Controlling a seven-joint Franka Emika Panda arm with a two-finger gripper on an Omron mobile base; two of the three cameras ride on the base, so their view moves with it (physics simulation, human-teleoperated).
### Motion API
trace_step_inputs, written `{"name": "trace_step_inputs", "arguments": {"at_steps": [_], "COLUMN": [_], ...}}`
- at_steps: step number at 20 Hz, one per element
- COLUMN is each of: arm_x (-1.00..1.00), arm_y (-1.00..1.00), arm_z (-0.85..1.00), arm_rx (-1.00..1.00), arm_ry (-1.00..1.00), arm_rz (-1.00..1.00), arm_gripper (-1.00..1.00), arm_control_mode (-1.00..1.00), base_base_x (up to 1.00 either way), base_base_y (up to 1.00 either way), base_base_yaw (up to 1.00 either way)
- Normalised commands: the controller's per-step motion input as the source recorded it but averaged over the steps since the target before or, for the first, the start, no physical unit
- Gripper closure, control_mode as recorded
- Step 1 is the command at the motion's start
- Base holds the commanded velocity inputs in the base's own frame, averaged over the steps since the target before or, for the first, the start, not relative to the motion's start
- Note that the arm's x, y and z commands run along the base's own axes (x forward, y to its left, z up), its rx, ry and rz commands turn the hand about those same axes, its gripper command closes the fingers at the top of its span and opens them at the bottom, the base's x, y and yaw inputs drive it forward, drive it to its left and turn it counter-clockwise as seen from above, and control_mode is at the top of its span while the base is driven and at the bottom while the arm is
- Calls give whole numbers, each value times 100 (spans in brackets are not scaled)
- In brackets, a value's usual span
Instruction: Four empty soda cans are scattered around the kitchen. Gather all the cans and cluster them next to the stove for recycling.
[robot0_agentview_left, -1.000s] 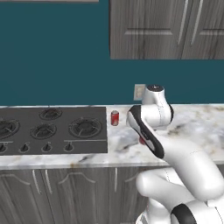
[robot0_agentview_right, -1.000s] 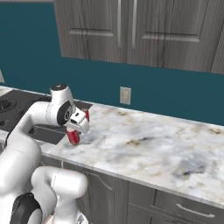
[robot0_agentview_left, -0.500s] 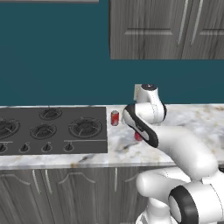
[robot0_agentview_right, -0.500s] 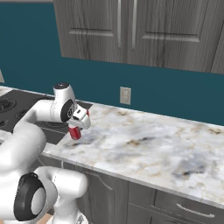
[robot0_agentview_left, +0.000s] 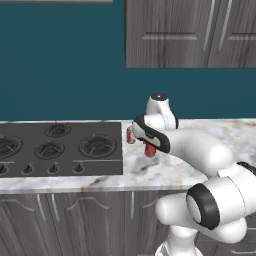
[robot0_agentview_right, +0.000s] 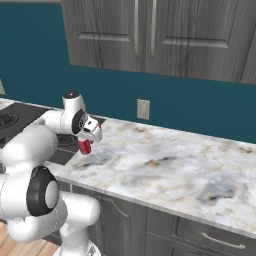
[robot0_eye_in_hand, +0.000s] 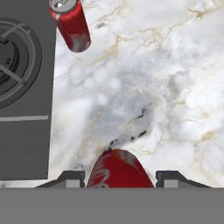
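Observation:
My gripper (robot0_eye_in_hand: 119, 176) is shut on a red soda can (robot0_eye_in_hand: 118, 168), held just above the marble counter (robot0_eye_in_hand: 166, 87), a short way right of the stove (robot0_eye_in_hand: 22, 109). A second soda can (robot0_eye_in_hand: 71, 22) stands upright on the counter right beside the stove's edge, farther along. In the left base view the held can (robot0_agentview_left: 150, 149) hangs under the gripper (robot0_agentview_left: 150, 145), and the standing can (robot0_agentview_left: 129, 135) peeks out behind the arm, next to the stove (robot0_agentview_left: 55, 147). From the right base view the held can (robot0_agentview_right: 84, 146) sits below the gripper (robot0_agentview_right: 87, 141).
The marble counter (robot0_agentview_right: 175, 170) stretches far to the right. A wall outlet (robot0_agentview_right: 143, 109) sits on the teal wall behind it. Grey upper cabinets (robot0_agentview_left: 190, 35) hang overhead, and the counter's front edge (robot0_agentview_left: 75, 186) runs below the stove knobs (robot0_agentview_left: 52, 169).
The arm has swung a little left toward the stove, carrying the held can with it. The can beside the stove has stayed put.

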Motion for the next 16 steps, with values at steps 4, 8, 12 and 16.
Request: {"name": "trace_step_inputs", "arguments": {"at_steps": [4, 8, 12, 16], "arm_x": [41, 37, 25, 26], "arm_y": [12, 2, 3, 12], "arm_z": [-17, -29, -29, -21], "arm_rx": [0, 0, 0, 0], "arm_ry": [0, 0, 1, 2], "arm_rz": [6, 8, 10, 10], "arm_gripper": [100, 100, 100, 100], "arm_control_mode": [-100, -100, -100, -100], "base_base_x": [0, 0, 0, 0], "base_base_y": [0, 0, 0, 0], "base_base_yaw": [0, 0, 0, 0]}}
